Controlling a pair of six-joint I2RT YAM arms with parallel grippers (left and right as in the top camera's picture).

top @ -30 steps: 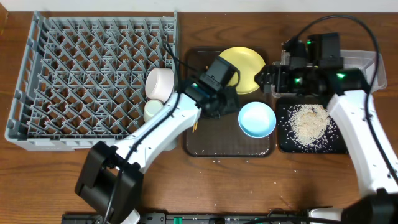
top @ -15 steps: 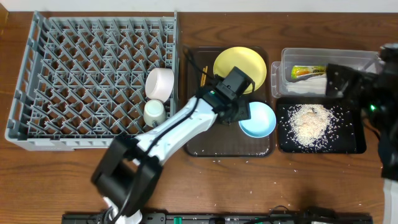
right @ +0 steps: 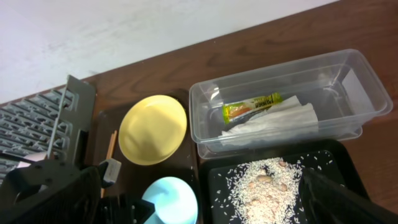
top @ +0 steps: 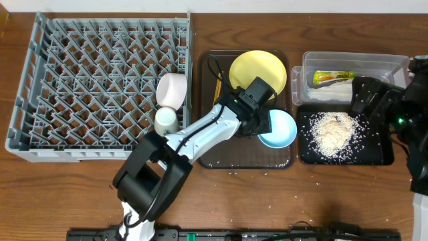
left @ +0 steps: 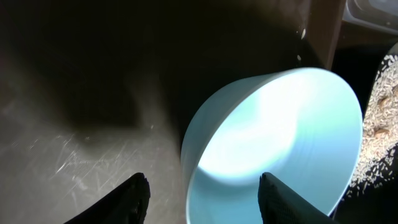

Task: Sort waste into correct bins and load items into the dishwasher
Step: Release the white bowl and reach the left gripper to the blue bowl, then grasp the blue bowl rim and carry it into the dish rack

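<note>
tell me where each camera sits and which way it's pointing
Overhead: fixed above the table, straight down on dish rack, brown tray, left gripper, right gripper.
Left wrist: low over the brown tray, facing the light-blue bowl close up; two fingertips at the bottom.
Right wrist: raised at the right, tilted down at clear tub and yellow plate; fingers in bottom corners.
Shared: all three show the light-blue bowl.

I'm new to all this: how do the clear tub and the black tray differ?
The clear tub is see-through and deep-walled; the black tray is opaque and shallow. The tub holds a wrapper and a napkin; the tray holds rice. Both are rectangular and sit side by side.
</note>
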